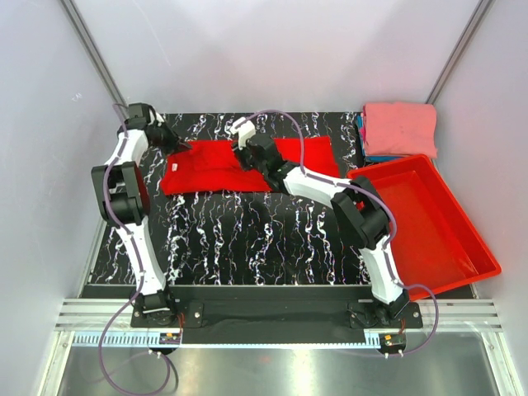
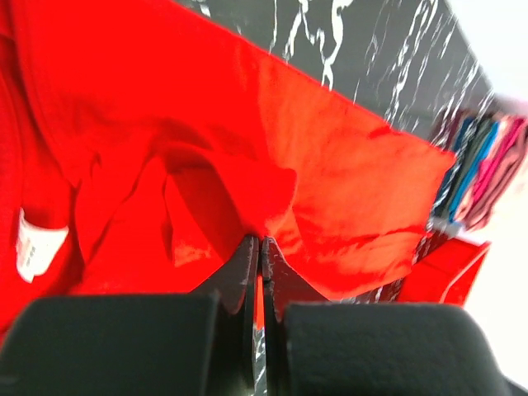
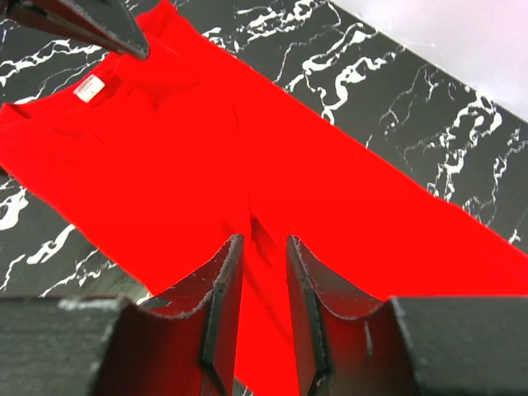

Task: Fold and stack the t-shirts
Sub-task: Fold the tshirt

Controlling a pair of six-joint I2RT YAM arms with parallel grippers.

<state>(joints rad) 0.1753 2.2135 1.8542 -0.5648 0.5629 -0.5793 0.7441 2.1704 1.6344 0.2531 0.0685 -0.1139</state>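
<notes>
Red shirt [image 1: 216,169] is lying spread on the far counter [image 1: 247,239]. Left jaws are clamping tight on its left edge, and right jaws are hovering parted above its middle. Pink shirt [image 1: 400,128] is sitting folded far right.

My top camera is fixed above and behind the arm bases, looking down and forward from far enough off to take in the whole marbled table [image 1: 247,239]. The left wrist camera peers past the left gripper [image 2: 261,246], very close to the red t-shirt [image 2: 346,165]. The right wrist camera looks down past the right gripper [image 3: 264,243] from slightly farther off, and all three views share that shirt.
</notes>
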